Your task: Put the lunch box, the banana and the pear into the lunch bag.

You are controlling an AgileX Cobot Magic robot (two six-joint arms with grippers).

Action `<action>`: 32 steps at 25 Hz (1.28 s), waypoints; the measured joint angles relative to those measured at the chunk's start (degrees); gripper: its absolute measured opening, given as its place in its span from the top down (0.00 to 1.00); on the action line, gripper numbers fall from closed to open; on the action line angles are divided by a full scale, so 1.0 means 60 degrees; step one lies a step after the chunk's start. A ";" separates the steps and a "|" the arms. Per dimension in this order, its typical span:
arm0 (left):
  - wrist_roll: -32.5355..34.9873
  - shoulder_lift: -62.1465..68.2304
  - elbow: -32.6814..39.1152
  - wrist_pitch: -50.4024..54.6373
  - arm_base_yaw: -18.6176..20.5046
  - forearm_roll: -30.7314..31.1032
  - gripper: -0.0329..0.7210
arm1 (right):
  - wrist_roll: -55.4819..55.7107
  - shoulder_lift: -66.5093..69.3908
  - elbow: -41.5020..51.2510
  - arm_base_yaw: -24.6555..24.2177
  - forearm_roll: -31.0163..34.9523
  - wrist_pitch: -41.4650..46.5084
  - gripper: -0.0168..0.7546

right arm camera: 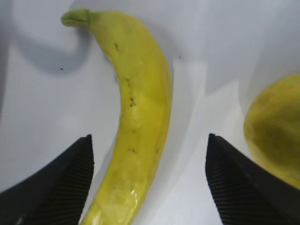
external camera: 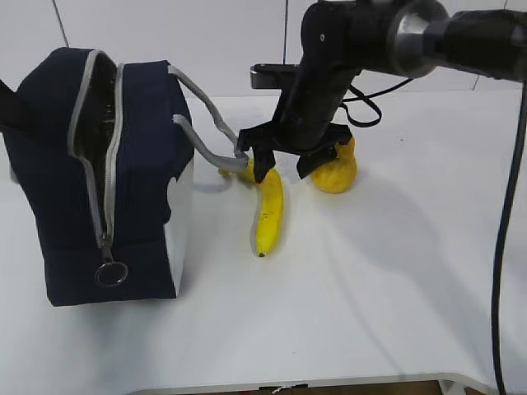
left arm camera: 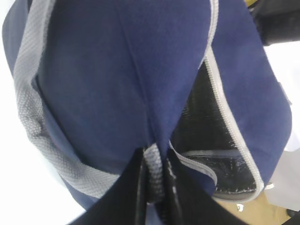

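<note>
The navy lunch bag [external camera: 99, 173] stands at the left with its grey zipper open. In the left wrist view my left gripper [left arm camera: 154, 187] is shut on a grey webbing handle [left arm camera: 153, 164] of the bag [left arm camera: 103, 70], and the silvery-black lining [left arm camera: 201, 122] shows. My right gripper [external camera: 282, 171] is open, jaws straddling the far end of the banana [external camera: 269, 214] lying on the table. The right wrist view shows the banana [right arm camera: 138, 122] between the open fingers of the gripper [right arm camera: 149, 138], nearer the left one. The pear [external camera: 336, 169] sits just right of that gripper and also shows in the right wrist view [right arm camera: 276, 131]. The lunch box is out of view.
The bag's other grey handle [external camera: 210, 123] hangs out to the right and reaches close to my right gripper's left finger. A ring pull [external camera: 111, 273] hangs at the bottom of the zipper. The white table's front edge [external camera: 329, 383] is near.
</note>
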 joint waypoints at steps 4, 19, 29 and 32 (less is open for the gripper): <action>0.0000 0.0000 0.0000 0.0000 0.0000 -0.0103 0.94 | 0.0022 0.0199 0.0000 0.0000 0.0065 -0.0107 0.21; 0.0000 0.0000 0.0000 0.0000 0.0000 -0.0376 0.94 | 0.0044 0.0398 0.0000 0.0000 0.0303 -0.0689 0.22; 0.0020 0.0038 0.0000 -0.0017 0.0000 -0.0399 0.94 | 0.0044 0.0710 0.0000 0.0000 0.0303 -0.0710 0.23; 0.0020 0.0062 0.0000 -0.0017 0.0000 -0.0462 0.94 | 0.0044 0.0773 0.0000 0.0000 0.0303 -0.0724 0.30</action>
